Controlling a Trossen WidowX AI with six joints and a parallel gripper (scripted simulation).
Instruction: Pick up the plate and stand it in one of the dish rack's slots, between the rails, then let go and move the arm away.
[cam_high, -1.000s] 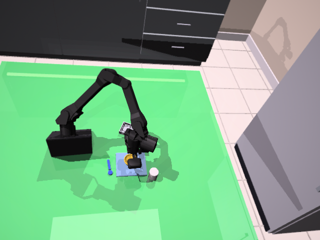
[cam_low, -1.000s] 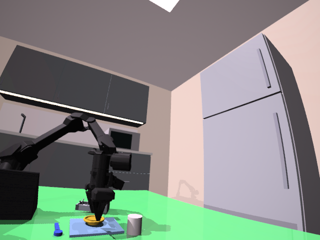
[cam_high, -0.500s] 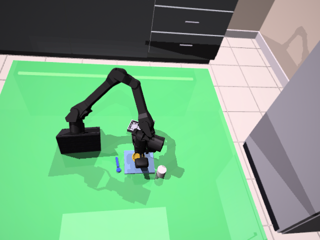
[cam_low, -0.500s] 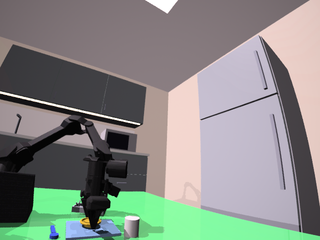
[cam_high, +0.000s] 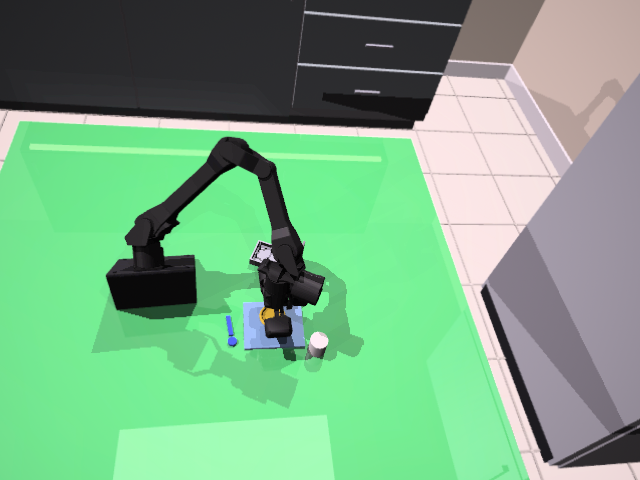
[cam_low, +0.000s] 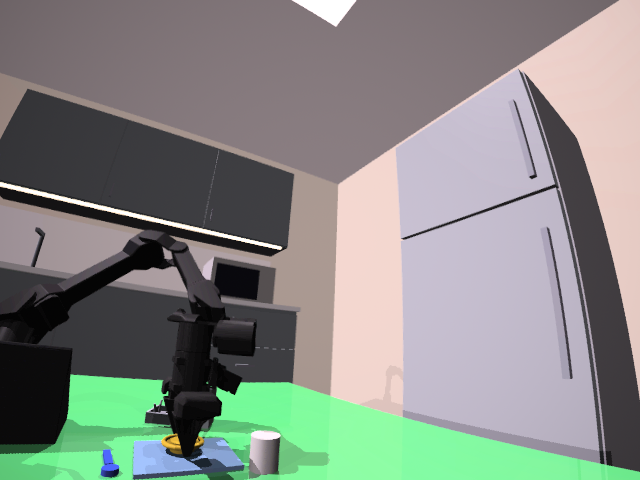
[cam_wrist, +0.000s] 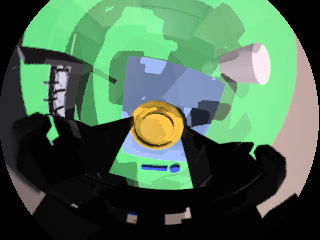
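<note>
The round yellow plate (cam_high: 267, 314) (cam_low: 169, 442) (cam_wrist: 156, 127) lies flat on the blue mat (cam_high: 252, 338) (cam_low: 147, 466) (cam_wrist: 170, 82). My gripper (cam_high: 277, 313) (cam_low: 185, 446) (cam_wrist: 156, 124) points down over it, one fingertip on each side. In the wrist view both fingertips meet the plate's rim, so it looks shut on the plate. The far fingertip is hidden in the exterior view. The grey dish rack (cam_high: 254, 252) (cam_low: 154, 416) (cam_wrist: 71, 97) stands behind the gripper, its slots partly hidden by my arm in the top view.
A pale cylinder (cam_high: 317, 344) (cam_low: 264, 454) (cam_wrist: 245, 65) stands upright near the mat's right side. A blue spoon-like piece (cam_high: 230, 326) (cam_low: 107, 458) (cam_wrist: 154, 168) lies left of the mat. The arm's black base (cam_high: 152, 284) (cam_low: 33, 395) is at the left.
</note>
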